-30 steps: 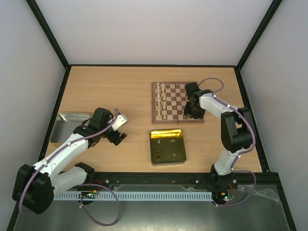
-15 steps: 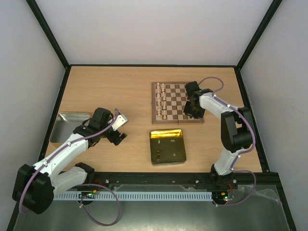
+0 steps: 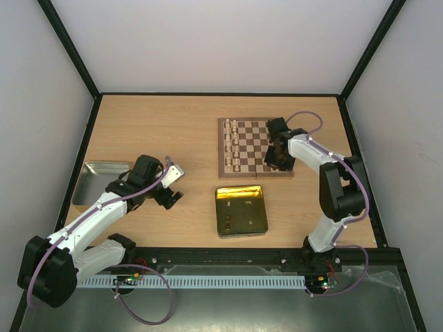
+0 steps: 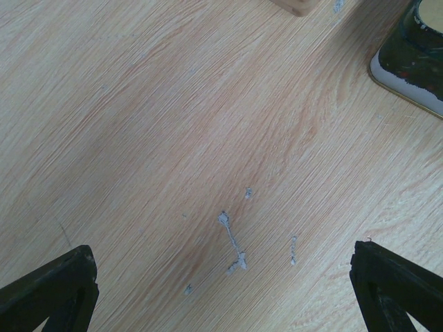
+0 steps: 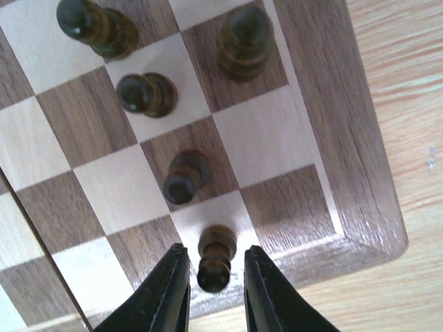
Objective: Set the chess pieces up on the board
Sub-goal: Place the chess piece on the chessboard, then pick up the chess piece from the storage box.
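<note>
Right arm [image 3: 325, 173] had kept its wrist over the same spot on the board [image 3: 249, 173] since a second back, while the left arm [image 3: 97, 211] hadn't budged at all.

On the wrist cam, the right fingers [image 5: 169, 290] sat low over the board's corner, one on each side of a dark piece [image 5: 214, 257]. That piece stood on a cream square right by the brown border. The fingers were only narrowly apart, with a thin sliver of gap showing on both sides, so they weren't actually pinching it as far as I could see. Four more dark pieces [image 5: 185, 176] stood on the squares beyond it.

From above, the cream pieces [image 3: 231, 145] lined up in two columns along the board's left side. The dark ones were mostly hidden under the right wrist.

The left fingers [image 4: 48, 294] were spread wide and held nothing, just hanging over bare bench [image 4: 208, 138] between the tray [image 3: 86, 187] and the tin [image 3: 241, 190]. The tin sat just on the near side of the board and had a few small bits in it, too tiny to tell what.
</note>
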Motion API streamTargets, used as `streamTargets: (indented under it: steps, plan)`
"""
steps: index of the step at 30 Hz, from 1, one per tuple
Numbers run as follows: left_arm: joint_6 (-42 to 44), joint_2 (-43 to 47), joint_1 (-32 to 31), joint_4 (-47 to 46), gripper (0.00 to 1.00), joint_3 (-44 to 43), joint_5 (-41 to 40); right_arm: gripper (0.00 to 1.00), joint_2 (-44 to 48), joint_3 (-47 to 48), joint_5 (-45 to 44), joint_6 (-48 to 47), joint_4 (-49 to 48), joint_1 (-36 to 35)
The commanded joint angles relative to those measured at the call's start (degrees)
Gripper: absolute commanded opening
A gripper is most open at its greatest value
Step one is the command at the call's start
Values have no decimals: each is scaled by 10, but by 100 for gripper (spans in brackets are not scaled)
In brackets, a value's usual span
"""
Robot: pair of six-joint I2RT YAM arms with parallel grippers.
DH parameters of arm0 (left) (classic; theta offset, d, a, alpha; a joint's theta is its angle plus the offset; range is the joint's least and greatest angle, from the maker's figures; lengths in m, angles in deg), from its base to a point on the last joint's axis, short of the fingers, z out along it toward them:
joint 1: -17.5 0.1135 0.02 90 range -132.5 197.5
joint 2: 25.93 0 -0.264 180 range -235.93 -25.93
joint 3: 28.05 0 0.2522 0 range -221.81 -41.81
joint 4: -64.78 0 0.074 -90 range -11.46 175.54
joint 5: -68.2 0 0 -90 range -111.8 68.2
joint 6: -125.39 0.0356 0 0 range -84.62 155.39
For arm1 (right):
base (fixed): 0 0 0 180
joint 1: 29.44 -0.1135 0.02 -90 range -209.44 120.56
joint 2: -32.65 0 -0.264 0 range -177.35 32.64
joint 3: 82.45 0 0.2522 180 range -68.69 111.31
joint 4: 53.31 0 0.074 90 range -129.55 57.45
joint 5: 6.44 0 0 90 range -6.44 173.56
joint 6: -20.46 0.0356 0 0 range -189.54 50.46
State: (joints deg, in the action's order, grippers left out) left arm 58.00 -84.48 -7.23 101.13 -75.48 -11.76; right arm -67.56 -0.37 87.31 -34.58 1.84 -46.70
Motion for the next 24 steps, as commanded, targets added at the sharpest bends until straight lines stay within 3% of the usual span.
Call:
streamTargets:
  steps: [1, 8, 12, 15, 24]
  plan:
    - [2, -2, -4, 1, 99, 8, 3, 22, 49, -22, -1, -1, 17, 2]
    - [-1, -5, -4, -1, 99, 8, -4, 22, 138, -69, -16, 1, 38, -27]
    - [-2, -9, -4, -2, 99, 8, -7, 22, 182, -70, -82, 32, 70, -161]
    - [-3, -12, -5, -2, 99, 8, -11, 22, 205, -86, -83, 75, 57, -257]
    - [-3, -20, -6, -3, 99, 8, -16, 22, 231, -184, -55, 142, -39, -389]
